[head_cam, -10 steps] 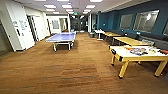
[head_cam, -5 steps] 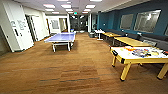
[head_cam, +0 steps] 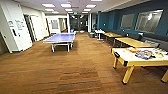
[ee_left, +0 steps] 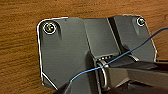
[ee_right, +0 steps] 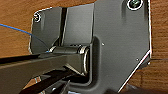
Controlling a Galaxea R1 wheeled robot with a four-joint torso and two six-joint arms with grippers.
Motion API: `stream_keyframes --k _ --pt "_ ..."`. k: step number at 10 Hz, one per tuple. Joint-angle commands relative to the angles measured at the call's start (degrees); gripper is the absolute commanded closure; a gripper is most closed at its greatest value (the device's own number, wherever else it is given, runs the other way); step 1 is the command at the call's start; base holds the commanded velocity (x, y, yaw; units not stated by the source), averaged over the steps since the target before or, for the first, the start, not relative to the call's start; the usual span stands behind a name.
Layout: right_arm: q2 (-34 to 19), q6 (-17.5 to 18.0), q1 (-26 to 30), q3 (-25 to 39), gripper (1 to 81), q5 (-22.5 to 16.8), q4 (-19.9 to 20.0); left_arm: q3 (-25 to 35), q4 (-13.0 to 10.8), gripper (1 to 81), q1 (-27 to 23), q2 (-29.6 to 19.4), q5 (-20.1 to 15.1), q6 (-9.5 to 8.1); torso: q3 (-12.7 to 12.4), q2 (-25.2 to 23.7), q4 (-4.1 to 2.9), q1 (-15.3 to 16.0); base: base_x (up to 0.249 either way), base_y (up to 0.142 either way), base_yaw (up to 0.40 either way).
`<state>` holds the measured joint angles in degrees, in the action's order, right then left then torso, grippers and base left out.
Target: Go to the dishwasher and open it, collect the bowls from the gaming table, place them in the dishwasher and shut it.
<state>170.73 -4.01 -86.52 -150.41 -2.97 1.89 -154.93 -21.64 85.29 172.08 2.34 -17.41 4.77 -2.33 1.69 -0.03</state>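
Open lounge with brown wood-patterned floor (head_cam: 75, 72) and teal wall. The gaming table (head_cam: 130, 59), a white worktop on yellow legs, carries colourful boxes (head_cam: 146, 53). Well apart from it, farther back across the floor, stands a blue ping-pong table (head_cam: 60, 38). Plain yellow tables (head_cam: 133, 42) line up behind the gaming table. Hand state: cannot tell for either.

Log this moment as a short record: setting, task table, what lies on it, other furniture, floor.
setting: large open room with ceiling lights and a dark teal wall on the right
gaming table: white top, yellow rim and legs, at the right of the head view
on it: colourful board-game boxes; bowls cannot be made out
table-tennis table: blue, at left centre, further back
yellow tables: in a row along the right wall
floor: brown carpet
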Motion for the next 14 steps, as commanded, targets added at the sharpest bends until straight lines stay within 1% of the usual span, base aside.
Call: stream_keyframes --k 1,9,14 --pt "-0.19 -0.12 2.62 0.21 1.0 -3.44 -0.13 0.06 0.19 1.0 -2.80 0.11 -2.69 0.01 0.00 0.00 0.00 0.03 0.215 0.000 0.000" --pt "0.25 -0.03 2.62 0.13 1.0 -3.44 -0.04 0.06 0.28 1.0 -2.80 -0.16 -2.69 0.09 0.00 0.00 0.00 0.03 0.218 0.000 0.000" --pt "0.69 -0.21 2.70 -1.11 1.0 -3.44 -0.22 0.06 0.28 1.0 -2.53 -0.07 -2.69 0.18 0.00 0.00 0.00 0.03 0.221 0.000 0.000"
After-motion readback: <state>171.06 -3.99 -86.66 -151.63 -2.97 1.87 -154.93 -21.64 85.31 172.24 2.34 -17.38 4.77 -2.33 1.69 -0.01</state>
